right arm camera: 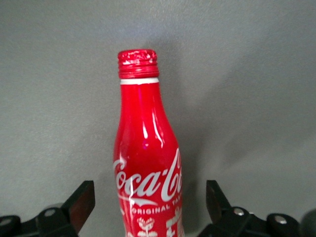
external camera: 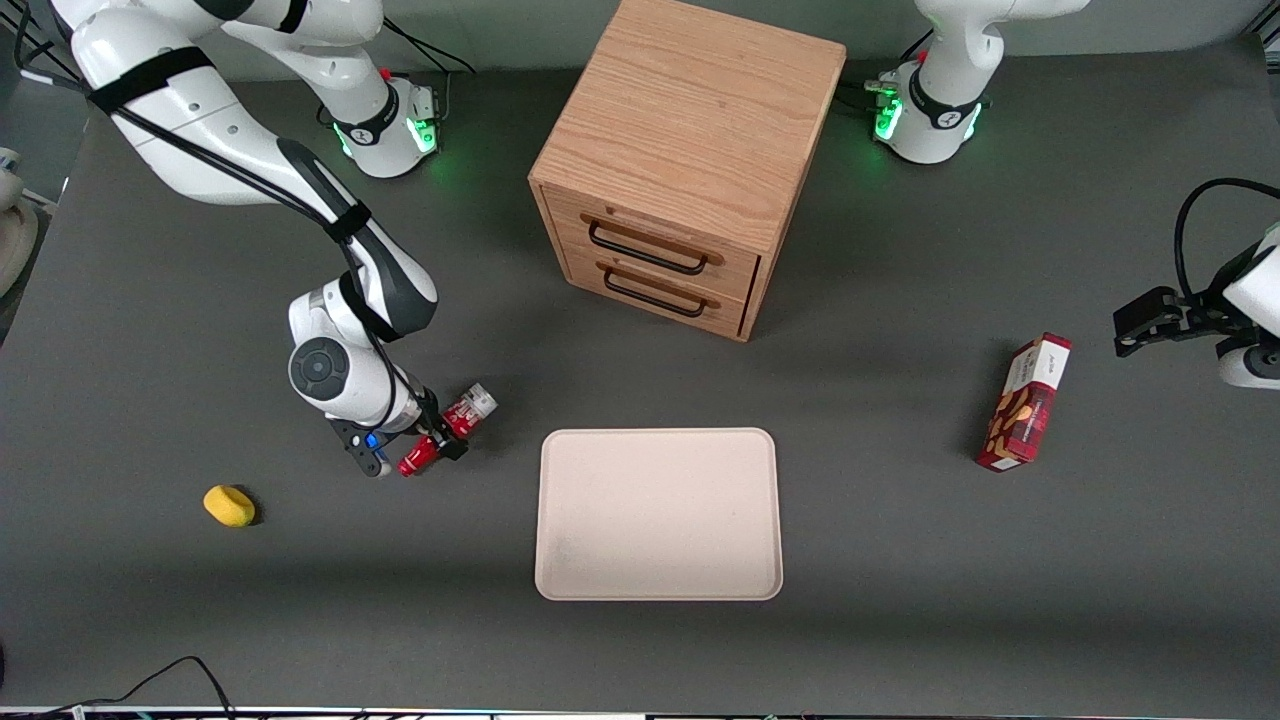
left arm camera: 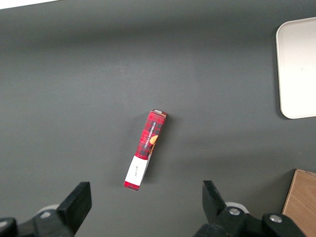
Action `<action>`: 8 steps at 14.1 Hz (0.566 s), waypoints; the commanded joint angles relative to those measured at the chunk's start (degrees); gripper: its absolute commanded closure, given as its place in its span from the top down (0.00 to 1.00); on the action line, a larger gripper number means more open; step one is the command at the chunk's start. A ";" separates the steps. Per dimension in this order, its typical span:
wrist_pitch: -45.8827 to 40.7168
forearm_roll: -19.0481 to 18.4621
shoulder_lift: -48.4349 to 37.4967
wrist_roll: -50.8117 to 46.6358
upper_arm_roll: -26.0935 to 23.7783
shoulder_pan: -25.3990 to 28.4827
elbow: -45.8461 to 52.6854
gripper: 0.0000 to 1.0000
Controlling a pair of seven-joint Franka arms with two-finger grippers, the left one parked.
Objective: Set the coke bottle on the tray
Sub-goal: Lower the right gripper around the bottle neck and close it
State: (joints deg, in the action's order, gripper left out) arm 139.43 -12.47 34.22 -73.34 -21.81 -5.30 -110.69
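1. Nearest my front camera I have the tray (external camera: 658, 514), lying flat on the dark table (external camera: 900, 620) and carrying nothing.
2. The pincer (external camera: 432, 440) of the working arm sits low over the table, beside the tray toward the working arm's end and a little farther from the front camera than the tray's middle.
3. The coke bottle (external camera: 448, 430) lies on its side on the table, between the two fingers of the pincer. Its silvery base points away from the front camera; its red neck points toward it.
4. In the right wrist view I read the fingers (right arm camera: 81, 202) as spread apart, one on each side of the coke bottle (right arm camera: 147, 163), with a visible gap to the bottle on both sides. The pincer is not clamped on it.
5. The bottle is near the tray but apart from it, off its rim.
6. A yellow object (external camera: 229, 505) rests on the table, farther toward the working arm's end than the pincer and nearer the front camera.
7. A wooden drawer cabinet (external camera: 680, 160) stands farther from the front camera than the pincer and the tray.
8. A red snack box (external camera: 1025, 402) lies toward the parked arm's end, well apart from the pincer.
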 commanded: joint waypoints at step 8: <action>0.58 -1.95 1.29 -1.46 -0.17 0.29 1.52 0.10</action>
State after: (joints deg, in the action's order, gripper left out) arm 139.57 -12.69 35.14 -73.34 -21.86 -5.27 -110.10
